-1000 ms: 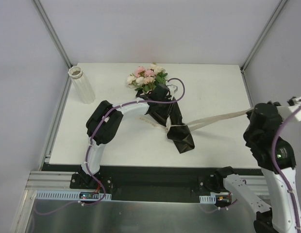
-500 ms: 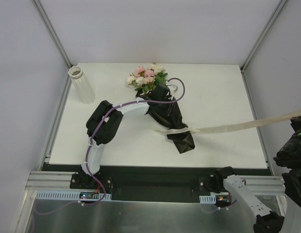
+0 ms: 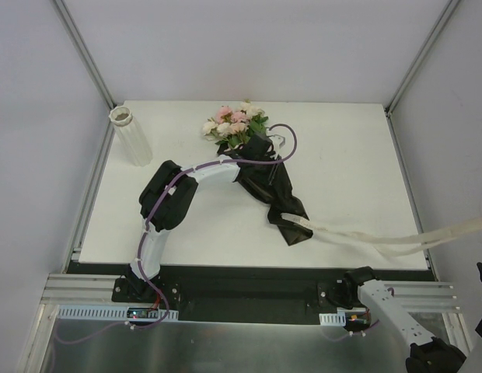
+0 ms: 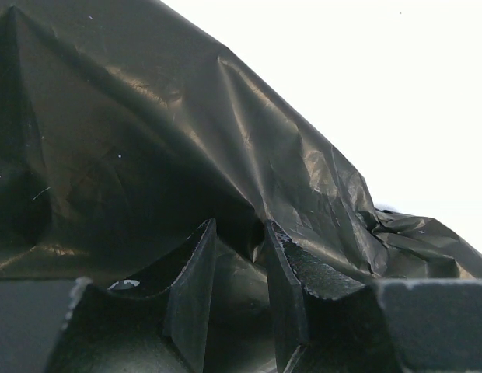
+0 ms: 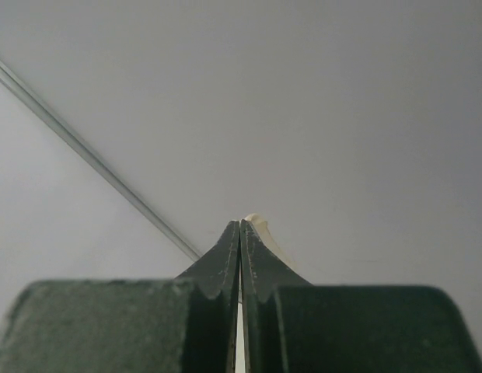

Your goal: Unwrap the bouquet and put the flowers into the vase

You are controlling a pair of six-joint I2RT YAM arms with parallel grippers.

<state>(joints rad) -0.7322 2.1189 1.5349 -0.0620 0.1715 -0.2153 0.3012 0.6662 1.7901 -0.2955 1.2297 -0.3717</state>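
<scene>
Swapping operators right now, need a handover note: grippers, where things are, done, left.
Left gripper: partly closed on a fold of the black paper, middle of the table.
Right gripper: shut on the cream ribbon, out past the table's right edge; the ribbon trails there from the wrap's near end.
Flowers: in the wrap, heads toward the far edge.
Vase: upright, far left corner, no flowers in it.
Done: ribbon looks pulled off the wrap; whether it is fully free, cannot tell.
Left: open the paper, move flowers into the vase.

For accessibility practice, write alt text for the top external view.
The left tool grips a black-wrapped bouquet of pink and cream roses on a white table; its cream ribbon stretches off to the right. A white ribbed vase stands far left.
</scene>
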